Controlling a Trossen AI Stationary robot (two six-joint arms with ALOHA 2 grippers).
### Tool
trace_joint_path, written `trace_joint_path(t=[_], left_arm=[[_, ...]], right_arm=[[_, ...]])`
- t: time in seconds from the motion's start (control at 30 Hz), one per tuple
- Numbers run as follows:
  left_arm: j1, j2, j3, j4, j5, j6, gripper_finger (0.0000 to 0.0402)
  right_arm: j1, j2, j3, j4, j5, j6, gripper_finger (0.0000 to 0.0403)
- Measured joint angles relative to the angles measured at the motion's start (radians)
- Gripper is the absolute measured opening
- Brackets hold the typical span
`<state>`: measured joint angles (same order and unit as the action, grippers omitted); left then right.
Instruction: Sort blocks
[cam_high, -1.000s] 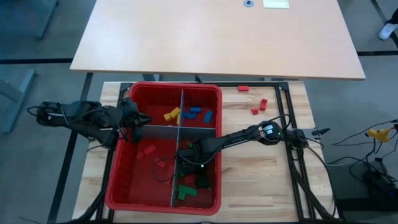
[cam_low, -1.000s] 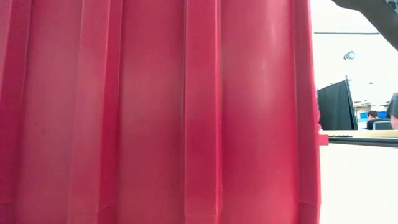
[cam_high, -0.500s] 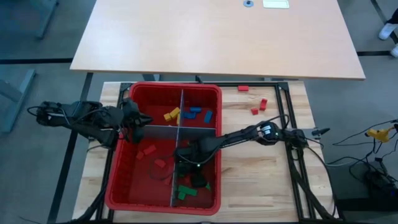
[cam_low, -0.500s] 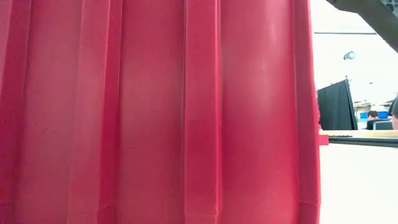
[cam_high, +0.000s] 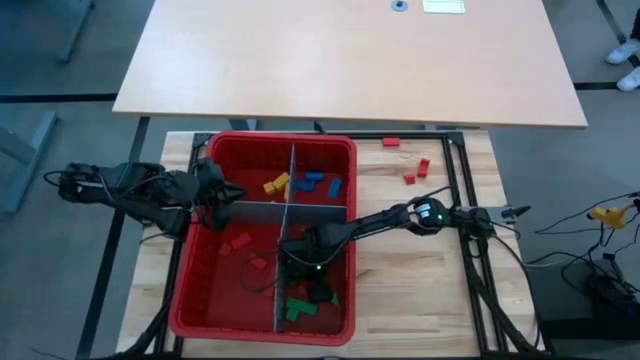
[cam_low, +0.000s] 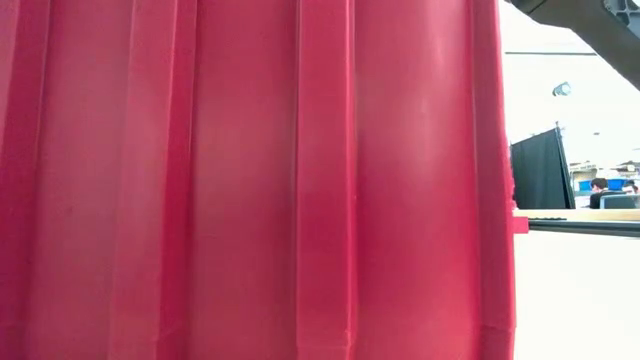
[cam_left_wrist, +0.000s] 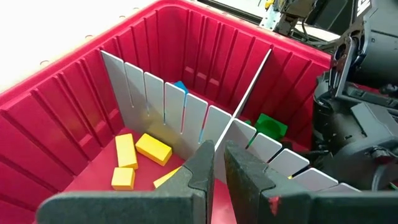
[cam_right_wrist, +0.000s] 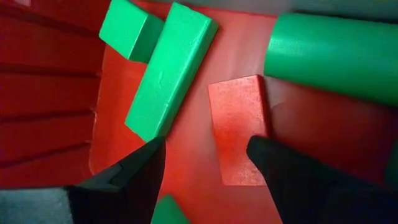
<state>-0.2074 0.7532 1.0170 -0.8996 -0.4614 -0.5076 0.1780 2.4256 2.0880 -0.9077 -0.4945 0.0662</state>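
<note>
A red bin (cam_high: 190, 290) is split by grey dividers (cam_high: 315, 208) into four compartments. Yellow blocks (cam_high: 276, 184) lie in the far left one, blue blocks (cam_high: 322, 182) far right, red blocks (cam_high: 240, 241) near left and green blocks (cam_high: 300, 306) near right. My right gripper (cam_right_wrist: 207, 149) is open and reaches down into the green compartment. Its fingers stand on either side of a red block (cam_right_wrist: 239, 127) that lies flat on the floor beside green blocks (cam_right_wrist: 168, 71). My left gripper (cam_left_wrist: 217, 171) is shut at the bin's left rim. My left gripper has its two fingers (cam_left_wrist: 202, 168) close together on either side of the cross divider's left end (cam_left_wrist: 219, 140), coming from the bin's left side. The divider stays upright in the bin. My right gripper's finger (cam_right_wrist: 280, 168) overlaps the red block's corner; whether it touches cannot be told.
Three loose red blocks (cam_high: 409, 179) lie on the wooden table right of the bin, toward the far edge. A black frame rail (cam_high: 462, 180) runs along the right side. The bin's wall (cam_low: 250, 180) fills the low view. A larger tabletop (cam_high: 350, 60) stands beyond.
My right gripper has shifted a little toward the table's left edge inside the green compartment. It has stayed low and open.
</note>
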Motion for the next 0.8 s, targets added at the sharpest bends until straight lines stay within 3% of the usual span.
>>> trace_joint_path(t=[0.37,0.8], left_arm=[[0.000,0.000,0.000,0.000,0.000,0.000,0.0024],[0.000,0.000,0.000,-0.001,0.001,0.000,0.0024]], right_arm=[[-0.011,-0.002,0.087,-0.074,0.060,-0.034,0.0243],[-0.018,-0.002,0.054,-0.097,0.079,-0.040,0.0249]])
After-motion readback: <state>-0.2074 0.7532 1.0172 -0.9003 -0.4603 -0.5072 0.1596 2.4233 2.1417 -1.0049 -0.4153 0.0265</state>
